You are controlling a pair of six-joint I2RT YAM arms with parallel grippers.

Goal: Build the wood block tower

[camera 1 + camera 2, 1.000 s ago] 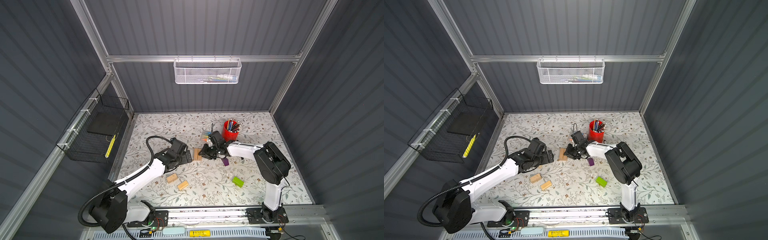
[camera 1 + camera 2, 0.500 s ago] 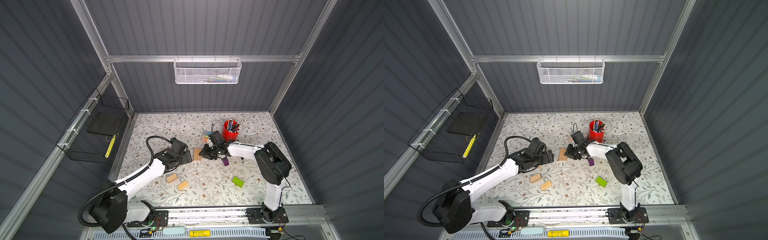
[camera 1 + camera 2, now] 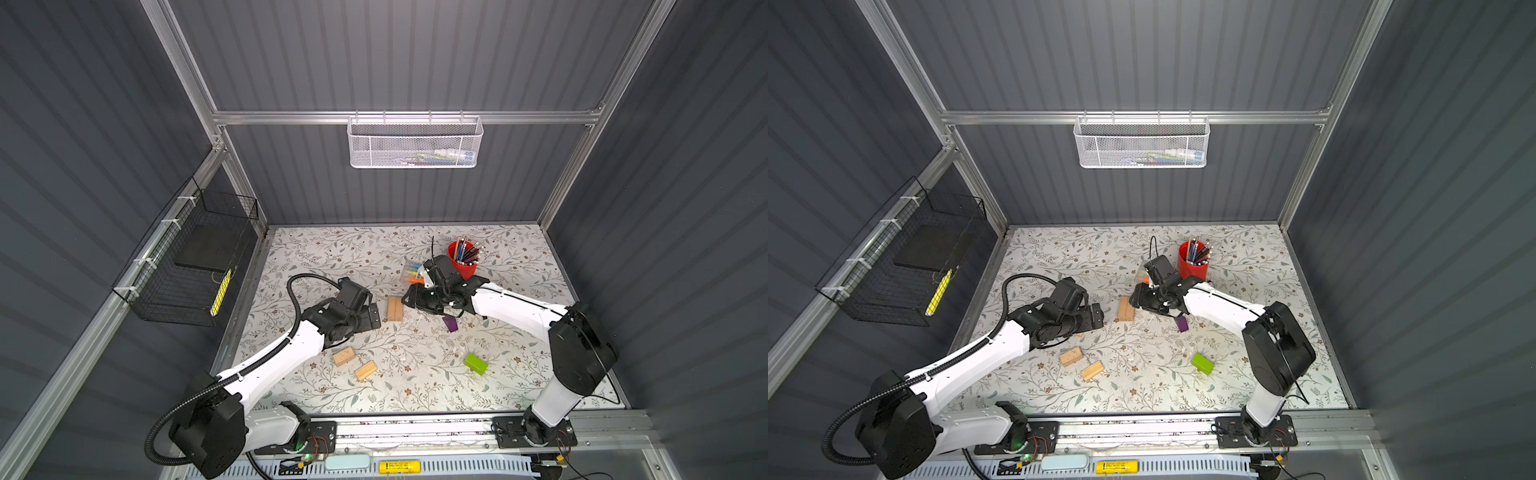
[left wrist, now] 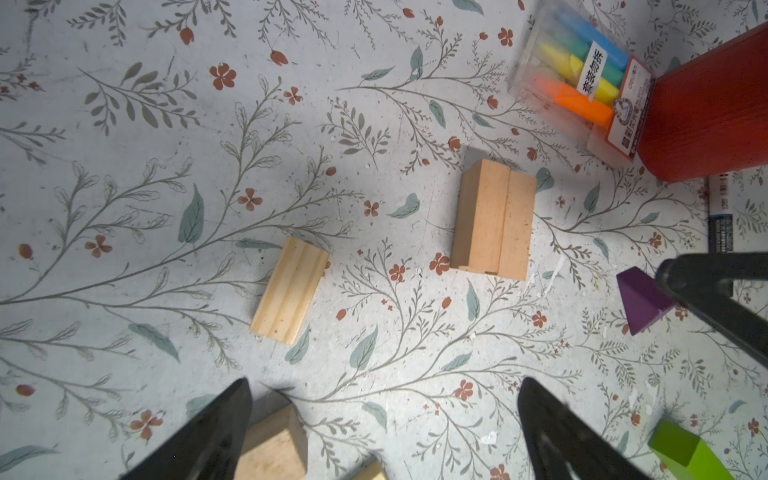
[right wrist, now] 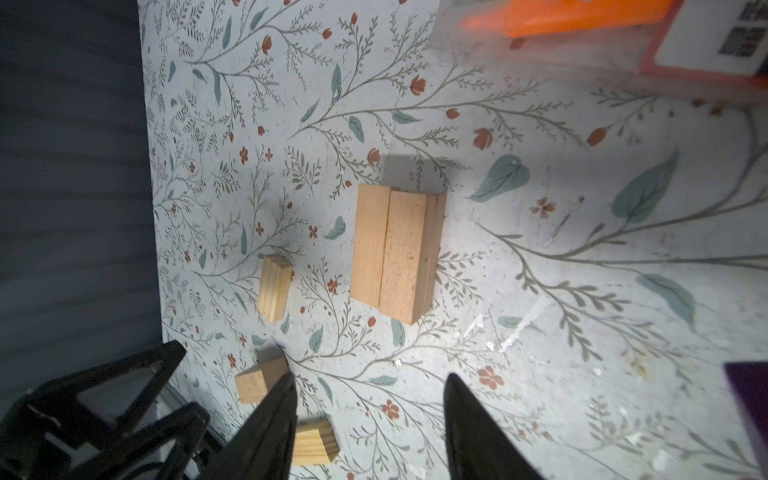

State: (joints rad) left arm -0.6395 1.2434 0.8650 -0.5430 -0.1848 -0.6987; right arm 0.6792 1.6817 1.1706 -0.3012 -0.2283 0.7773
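Both claws are sitting released, nothing between the jaws: left gripper [image 4: 382, 436] is spread wide, right gripper [image 5: 370, 436] is parted less. The tower [image 3: 395, 308] is standing on the floral mat [image 3: 415, 395] between them, touching neither. Top views are showing only its two-block top; the right wrist view is exposing layer edges underneath. Top views are showing two loose tan blocks [image 3: 344, 356]; the right wrist view is showing three. Purple block [image 3: 450, 323] is lying beside the right arm, green block [image 3: 476, 363] nearer the front. The highlighter pack [image 4: 582, 79] is touching the red cup [image 4: 706, 112] in the left wrist view.
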